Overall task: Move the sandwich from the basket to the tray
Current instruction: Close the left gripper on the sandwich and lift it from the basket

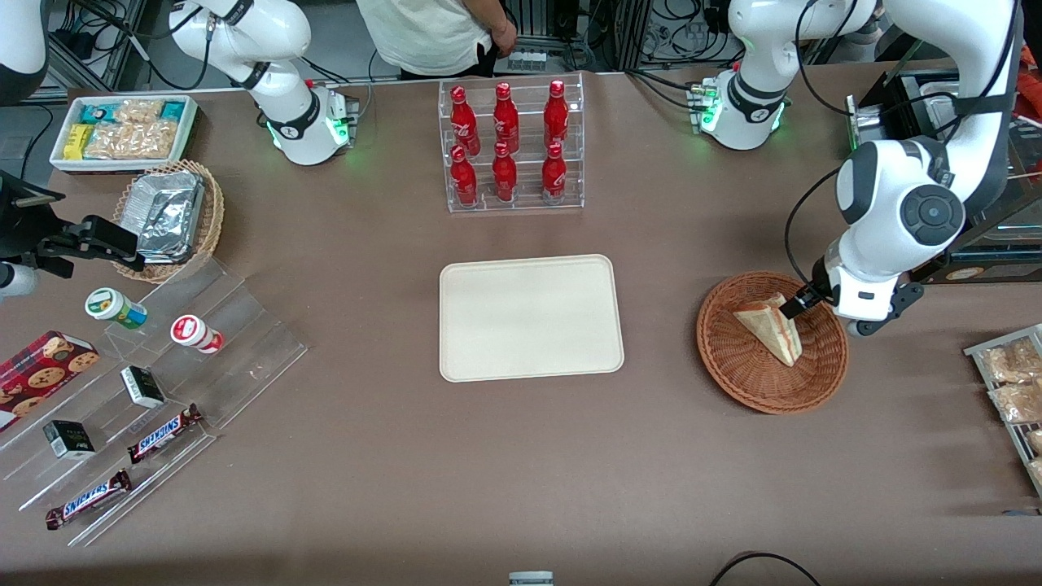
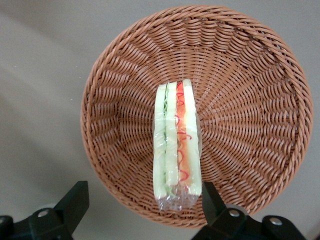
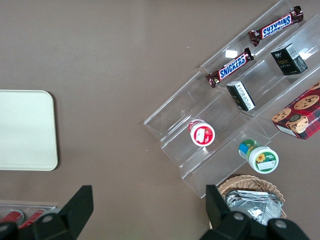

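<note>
One wrapped sandwich (image 1: 770,332) lies in the single reddish-brown wicker basket (image 1: 749,374), its striped filling edge facing up; the claw (image 2: 142,197) hovers over it with fingers spread wide, gripping nothing. One cream tray (image 1: 531,317) sits bare on the bench (image 1: 521,472), well apart from the basket. An acrylic rack (image 1: 513,146) holds six red bottles.

The sandwich (image 2: 177,145) stands on its edge in the basket (image 2: 250,100) — the gripper (image 2: 142,197) hovers above, fingers (image 2: 75,200) wide apart.
</note>
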`<action>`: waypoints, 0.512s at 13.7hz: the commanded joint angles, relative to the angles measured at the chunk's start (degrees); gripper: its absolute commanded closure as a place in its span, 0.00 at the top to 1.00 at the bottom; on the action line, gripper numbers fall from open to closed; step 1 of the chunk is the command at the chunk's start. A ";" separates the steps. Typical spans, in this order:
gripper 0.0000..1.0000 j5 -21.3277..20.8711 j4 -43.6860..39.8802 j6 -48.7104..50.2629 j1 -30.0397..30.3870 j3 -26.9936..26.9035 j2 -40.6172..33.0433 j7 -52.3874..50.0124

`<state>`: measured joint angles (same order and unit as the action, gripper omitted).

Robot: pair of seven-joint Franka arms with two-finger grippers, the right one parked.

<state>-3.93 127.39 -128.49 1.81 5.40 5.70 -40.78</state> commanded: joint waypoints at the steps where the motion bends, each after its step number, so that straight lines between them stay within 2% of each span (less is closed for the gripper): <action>1: 1.00 -0.46 0.05 -2.89 -0.32 0.13 1.68 -1.75; 7: 1.00 -0.20 -0.04 -7.29 -0.32 2.33 4.93 -5.62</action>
<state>-3.91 127.40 -133.80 1.78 6.99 9.57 -43.83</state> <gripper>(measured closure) 0.000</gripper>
